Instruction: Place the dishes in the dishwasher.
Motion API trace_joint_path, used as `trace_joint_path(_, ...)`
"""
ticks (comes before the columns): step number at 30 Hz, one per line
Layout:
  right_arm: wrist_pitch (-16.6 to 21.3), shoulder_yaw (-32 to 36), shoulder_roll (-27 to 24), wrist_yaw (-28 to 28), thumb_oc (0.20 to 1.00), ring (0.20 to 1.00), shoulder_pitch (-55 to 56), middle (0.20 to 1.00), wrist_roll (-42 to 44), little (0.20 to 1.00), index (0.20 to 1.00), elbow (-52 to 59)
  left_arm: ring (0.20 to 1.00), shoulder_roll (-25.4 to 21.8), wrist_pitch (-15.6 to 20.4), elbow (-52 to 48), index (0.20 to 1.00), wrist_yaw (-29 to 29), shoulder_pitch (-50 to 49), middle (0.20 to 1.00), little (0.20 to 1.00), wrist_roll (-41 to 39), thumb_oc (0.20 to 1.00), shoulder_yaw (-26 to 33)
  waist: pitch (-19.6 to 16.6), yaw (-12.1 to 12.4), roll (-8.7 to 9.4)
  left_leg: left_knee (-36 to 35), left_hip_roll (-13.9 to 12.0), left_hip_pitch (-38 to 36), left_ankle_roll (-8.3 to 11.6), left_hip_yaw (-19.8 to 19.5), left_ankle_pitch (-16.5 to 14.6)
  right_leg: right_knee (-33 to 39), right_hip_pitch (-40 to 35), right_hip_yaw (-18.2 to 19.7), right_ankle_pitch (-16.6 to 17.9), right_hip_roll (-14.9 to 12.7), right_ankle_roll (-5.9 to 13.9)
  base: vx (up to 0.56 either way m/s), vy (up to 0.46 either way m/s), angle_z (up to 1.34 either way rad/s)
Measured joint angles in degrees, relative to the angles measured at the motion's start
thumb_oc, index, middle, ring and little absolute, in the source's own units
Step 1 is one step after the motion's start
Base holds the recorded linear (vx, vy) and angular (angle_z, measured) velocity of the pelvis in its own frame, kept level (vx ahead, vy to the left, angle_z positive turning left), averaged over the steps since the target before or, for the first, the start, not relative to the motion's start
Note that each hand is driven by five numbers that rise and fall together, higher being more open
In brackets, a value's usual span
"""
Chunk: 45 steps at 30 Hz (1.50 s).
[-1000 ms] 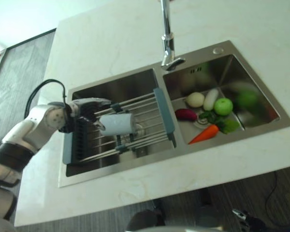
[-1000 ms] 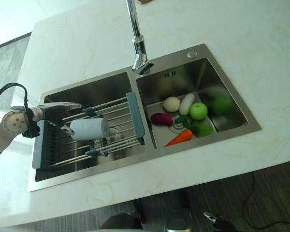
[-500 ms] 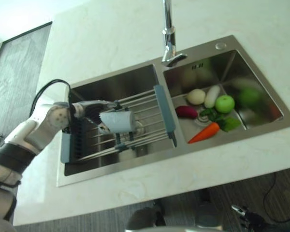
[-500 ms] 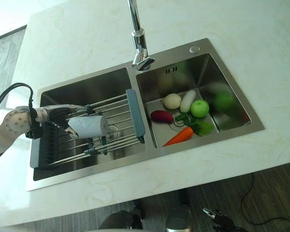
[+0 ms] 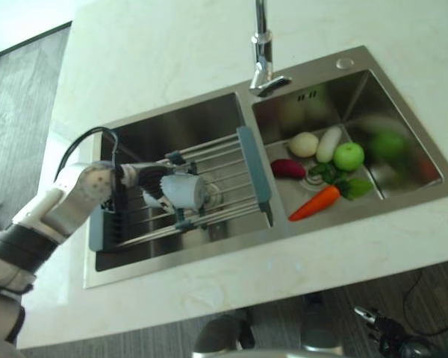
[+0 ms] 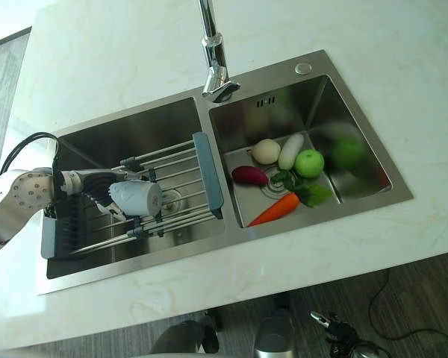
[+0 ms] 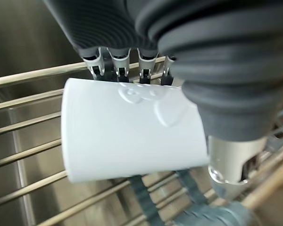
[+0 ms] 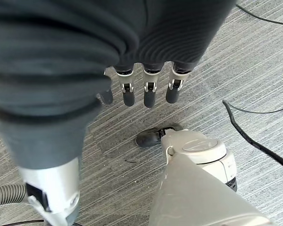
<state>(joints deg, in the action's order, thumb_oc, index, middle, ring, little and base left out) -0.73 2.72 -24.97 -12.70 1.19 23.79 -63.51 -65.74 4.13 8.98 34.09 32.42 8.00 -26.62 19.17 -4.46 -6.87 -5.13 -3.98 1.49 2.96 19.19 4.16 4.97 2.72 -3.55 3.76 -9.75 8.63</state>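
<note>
A white cup (image 5: 181, 191) lies on its side at my open left hand (image 5: 138, 177), on the bars of a sink rack (image 5: 231, 195). The left wrist view shows the cup (image 7: 132, 129) with the fingers (image 7: 118, 63) spread open along one side and the thumb (image 7: 231, 165) against the other. The rack, steel bars with grey-blue ends, spans the left basin of the steel sink (image 5: 209, 250). My right hand (image 8: 148, 92) hangs over the floor with relaxed fingers and nothing in it.
The right basin holds a carrot (image 5: 313, 203), a green apple (image 5: 349, 156), a purple vegetable (image 5: 287, 168) and pale vegetables (image 5: 305, 144). A tall faucet (image 5: 263, 52) stands behind the divider. Pale countertop (image 5: 172, 45) surrounds the sink. Striped grey floor (image 8: 254, 70) lies below.
The whole view has shifted as the camera moved. My left hand has turned the cup, so one end now faces more toward the camera.
</note>
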Motion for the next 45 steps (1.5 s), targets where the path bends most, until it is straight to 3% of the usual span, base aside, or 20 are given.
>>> trace_joint_path(9, -0.01, -0.07, -0.39, 0.30, 1.000, 1.000, -1.57, 1.000, 0.10, 1.000, 1.000, 1.12, 1.000, 0.12, 2.85, 4.44, 1.000, -4.86, 2.26, 1.000, 1.000, 6.51, 1.000, -0.54, 2.78, 0.05, 0.69, 0.01, 0.08, 1.37, -0.05, 0.12, 0.03, -0.04, 1.48, 0.05, 0.16, -0.02, 0.07, -0.03, 0.013, -0.01)
trace_joint_path(17, 0.10, -2.45, -1.79, 0.51, 1.000, 1.000, -4.11, 1.000, 2.24, 1.000, 1.000, 2.32, 1.000, -2.48, 5.77, 7.05, 1.000, -9.75, 12.43, 1.000, 1.000, 10.05, 1.000, -5.02, 4.32, 0.50, 0.68, 0.02, 0.15, 5.65, -0.78, 0.11, 1.13, -2.44, 6.93, 0.25, 0.43, -0.05, 0.02, -0.06, 0.034, 0.00)
trace_joint_path(19, 0.10, -3.41, -2.14, 0.53, 1.000, 1.000, -6.19, 1.000, 2.28, 1.000, 1.000, 3.81, 1.000, -2.43, 5.73, 8.52, 1.000, -11.69, 14.97, 1.000, 1.000, 10.06, 1.000, -5.00, 6.01, 0.53, 1.39, 0.01, 0.15, 6.10, -0.89, 0.02, 1.62, -3.38, 7.82, 0.23, 0.49, -0.14, 0.02, -0.08, 0.028, 0.01)
trace_joint_path(26, 0.07, -4.61, -2.18, 0.69, 1.000, 1.000, -6.68, 1.000, 2.38, 1.000, 1.000, 4.58, 1.000, -1.02, 4.69, 9.10, 1.000, -12.65, 15.61, 1.000, 1.000, 10.00, 1.000, -4.99, 6.12, 0.81, 1.59, 0.01, 0.18, 6.57, -0.94, -0.27, 1.87, -3.96, 8.39, 0.01, 0.70, -0.25, 0.07, -0.03, 0.006, 0.02)
trace_joint_path(27, 0.06, -4.69, -2.18, 0.79, 1.000, 1.000, -6.80, 1.000, 2.39, 1.000, 1.000, 4.64, 0.564, -0.77, 4.44, 9.23, 0.564, -12.64, 15.75, 0.564, 0.564, 10.00, 0.564, -4.96, 6.12, 0.83, 1.58, 0.01, 0.17, 6.63, -0.92, -0.28, 1.89, -4.11, 8.52, 0.01, 0.69, -0.25, 0.08, 0.00, 0.000, 0.00)
trace_joint_path(28, 0.04, -4.94, -2.19, 0.92, 1.000, 1.000, -6.94, 1.000, 2.40, 1.000, 1.000, 5.08, 0.200, -0.74, 4.41, 9.29, 0.200, -12.56, 15.98, 0.200, 0.200, 9.95, 0.200, -4.96, 6.12, 0.83, 1.59, 0.01, 0.17, 6.73, -1.03, -0.29, 2.03, -4.18, 8.65, 0.01, 0.70, -0.25, 0.08, 0.00, 0.000, 0.00)
trace_joint_path(36, 0.05, -5.57, -2.20, 1.23, 1.000, 1.000, -7.16, 1.000, 2.40, 1.000, 1.000, 5.10, 0.200, -0.85, 5.51, 10.09, 0.200, -11.67, 17.12, 0.200, 0.200, 9.33, 0.200, -5.04, 6.06, 0.81, 1.48, 0.01, 0.18, 6.75, -1.14, -0.47, 2.42, -4.08, 8.45, -0.15, 0.77, -0.27, 0.00, 0.00, 0.000, 0.00)
trace_joint_path(45, 0.39, -5.54, -2.20, 0.73, 1.000, 1.000, -7.17, 1.000, 2.29, 1.000, 1.000, 4.33, 0.200, -0.64, 4.44, 10.15, 0.200, -9.55, 14.90, 0.200, 0.200, 8.82, 0.200, -5.08, 6.02, 0.34, 1.46, 0.01, 0.13, 4.57, -1.16, -0.94, 2.44, -3.74, 5.48, -0.83, 0.78, -0.19, -0.02, 0.00, -0.003, 0.02)
